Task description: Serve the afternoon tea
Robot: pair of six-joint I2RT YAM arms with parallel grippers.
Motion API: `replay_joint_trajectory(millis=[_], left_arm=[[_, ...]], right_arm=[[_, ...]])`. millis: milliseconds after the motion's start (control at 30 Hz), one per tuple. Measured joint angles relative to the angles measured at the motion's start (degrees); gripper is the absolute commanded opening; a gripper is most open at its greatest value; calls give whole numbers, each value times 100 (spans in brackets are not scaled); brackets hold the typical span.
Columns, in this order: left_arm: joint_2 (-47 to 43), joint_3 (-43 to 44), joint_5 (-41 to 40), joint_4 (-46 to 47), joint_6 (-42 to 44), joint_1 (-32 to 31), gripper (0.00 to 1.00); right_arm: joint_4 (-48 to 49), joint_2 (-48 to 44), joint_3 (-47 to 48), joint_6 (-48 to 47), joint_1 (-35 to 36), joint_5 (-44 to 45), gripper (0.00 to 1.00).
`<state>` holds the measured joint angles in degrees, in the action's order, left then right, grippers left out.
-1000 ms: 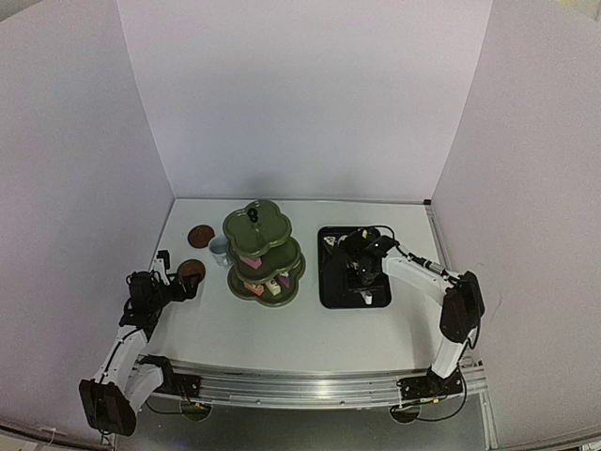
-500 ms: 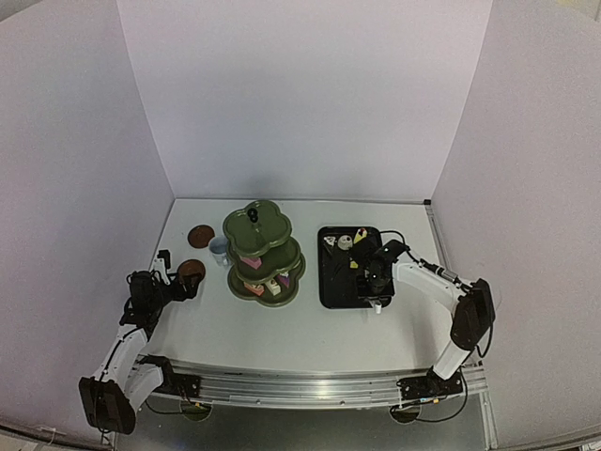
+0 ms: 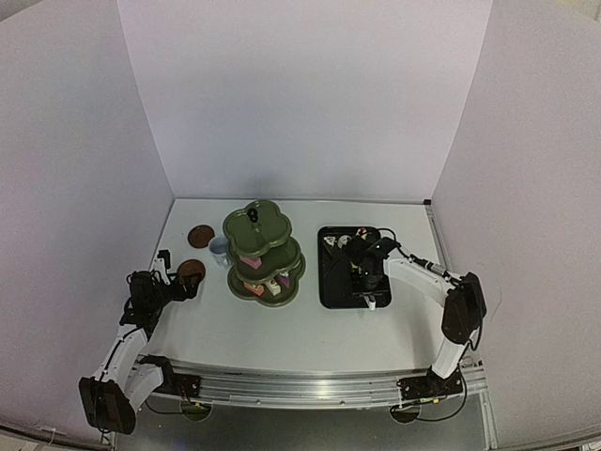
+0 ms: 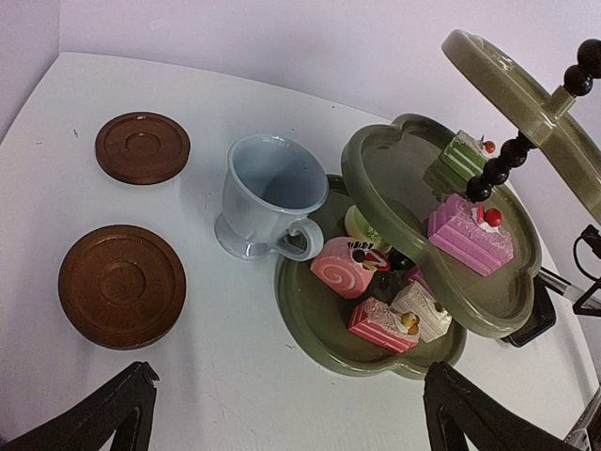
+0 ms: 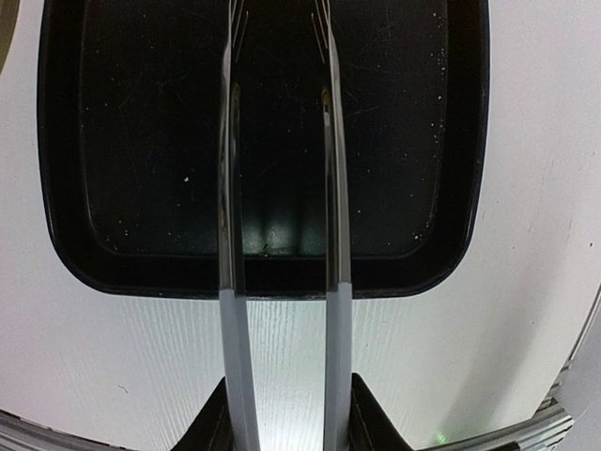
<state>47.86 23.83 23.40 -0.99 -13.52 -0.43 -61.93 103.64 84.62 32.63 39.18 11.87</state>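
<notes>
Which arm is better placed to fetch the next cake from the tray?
Right: the right pincer holds the tongs over the tray, where cakes lie. The left pincer, open, sits by the coasters, across the stand.

Soft, even, bright light; faint shadows; edge bowing; glare streaks on tongs.

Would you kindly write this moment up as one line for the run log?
left claw: open, empty | right claw: gripping silver metal tongs over black rectangular tray
</notes>
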Motion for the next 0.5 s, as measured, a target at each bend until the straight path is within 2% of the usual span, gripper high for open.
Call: replay_joint_trajectory(millis=[333,367,500], left_arm=[[-22,0,0,4,0,0,100],[-22,0,0,4,0,0,100],[-22,0,0,4,0,0,100]], right_arm=[[146,317,116,-114,2,214,30],[162,364,154,-122,2,257,28],[215,509,319,-156,0,407,9]])
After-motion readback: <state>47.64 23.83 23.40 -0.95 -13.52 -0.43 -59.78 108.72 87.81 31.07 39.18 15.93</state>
